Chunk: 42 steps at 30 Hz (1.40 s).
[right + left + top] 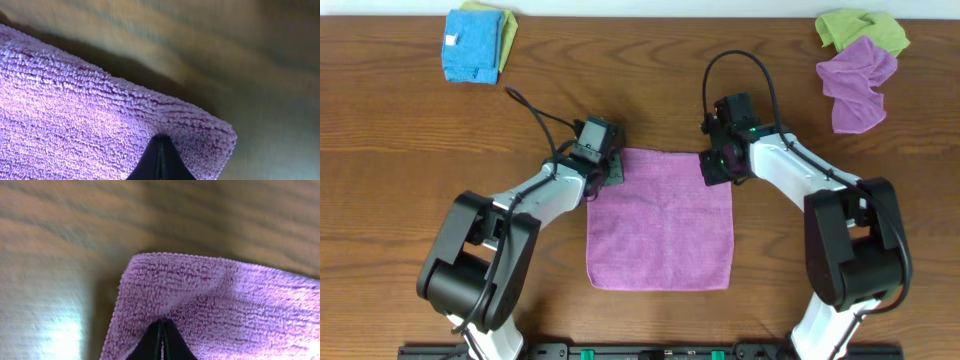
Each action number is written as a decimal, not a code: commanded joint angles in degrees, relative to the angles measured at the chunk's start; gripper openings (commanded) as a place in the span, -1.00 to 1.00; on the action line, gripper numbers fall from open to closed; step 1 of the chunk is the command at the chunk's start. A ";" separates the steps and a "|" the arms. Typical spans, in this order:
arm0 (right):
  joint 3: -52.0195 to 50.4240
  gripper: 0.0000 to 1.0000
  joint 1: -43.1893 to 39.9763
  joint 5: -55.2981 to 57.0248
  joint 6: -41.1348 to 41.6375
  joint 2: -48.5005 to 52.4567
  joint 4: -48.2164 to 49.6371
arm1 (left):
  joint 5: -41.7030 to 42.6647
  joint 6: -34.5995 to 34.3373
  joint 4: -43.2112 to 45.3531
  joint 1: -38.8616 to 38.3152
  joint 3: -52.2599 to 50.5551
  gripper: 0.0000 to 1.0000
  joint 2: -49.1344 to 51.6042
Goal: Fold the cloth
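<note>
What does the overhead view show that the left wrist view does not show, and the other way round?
Only the overhead view shows the whole spread purple cloth, the right gripper at its other far corner, and spare cloths at the back of the wooden table. Only the left wrist view shows the left gripper shut on the cloth, with its weave and hem close up. Both show the cloth's far left corner and the table.

Purple cloth (660, 220) flat on table (400, 130), left arm (545, 190) and right arm (790, 165) at far corners.
</note>
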 commanded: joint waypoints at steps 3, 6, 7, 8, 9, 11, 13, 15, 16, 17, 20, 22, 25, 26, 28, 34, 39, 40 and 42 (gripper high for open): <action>-1.40 -0.97 0.44 0.66 0.15 5.60 3.50 | -0.42 1.27 2.67 4.52 0.28 -0.89 2.40; -1.31 -0.98 0.44 0.59 0.48 5.62 6.23 | 1.18 1.97 4.50 6.78 1.01 -0.88 2.40; -1.16 -0.97 0.44 0.42 0.48 5.62 6.95 | 1.53 2.36 4.83 7.43 1.44 -0.89 2.40; -0.92 -0.98 0.44 0.31 0.48 5.62 7.58 | 1.79 2.86 5.03 8.04 2.03 -0.89 2.40; -0.68 -0.97 0.44 0.02 0.48 5.62 8.31 | 2.10 3.48 5.27 8.48 2.49 -0.89 2.40; 0.24 -0.97 0.44 -0.46 0.70 5.62 10.29 | 2.32 4.28 5.70 8.96 3.80 -0.89 2.40; 0.85 -0.97 0.46 -0.44 0.68 5.62 10.73 | 2.67 5.16 5.68 8.96 4.63 -0.89 2.40; 1.22 -0.97 0.46 -0.44 0.70 5.62 10.86 | 2.82 5.35 5.66 8.83 5.20 -0.89 2.40; 1.36 -0.97 0.46 -0.46 0.70 5.62 10.80 | 4.31 5.35 5.53 8.81 5.68 -0.89 2.40; 1.44 -0.98 0.48 -0.46 0.70 5.62 10.56 | 5.70 5.33 5.22 8.81 6.03 -0.88 2.40; 1.55 -0.97 0.50 -0.46 0.70 5.62 9.42 | 9.86 5.31 1.79 8.81 7.80 -0.88 2.32; 1.55 -0.97 0.52 -0.44 0.68 5.62 8.44 | 10.62 5.29 -1.62 8.72 8.96 -0.89 2.05; 1.55 -0.98 0.52 -0.44 0.66 5.62 7.58 | 10.60 5.31 -5.29 8.33 10.19 -0.89 1.97; 1.55 -0.97 0.52 -0.44 0.66 5.62 7.54 | 10.60 5.31 -5.92 8.11 10.25 -0.89 1.97; 1.55 -0.97 0.52 -0.46 0.66 5.62 7.50 | 9.77 5.35 -6.97 7.39 10.25 -0.89 2.01; 1.55 -0.97 0.52 -0.46 0.66 5.62 7.19 | 6.23 5.99 -8.52 4.85 10.25 -0.89 2.08; 1.55 -0.97 0.52 -0.46 0.66 5.62 6.25 | 2.93 5.99 -9.11 4.20 10.25 -0.89 2.99; 1.55 -0.97 0.55 -0.46 0.66 5.62 6.05 | 2.95 5.99 -8.94 4.20 10.25 -0.89 3.37; 1.55 -0.97 0.55 -0.46 0.66 5.62 5.68 | 2.54 6.05 -8.85 4.33 10.32 -0.89 4.28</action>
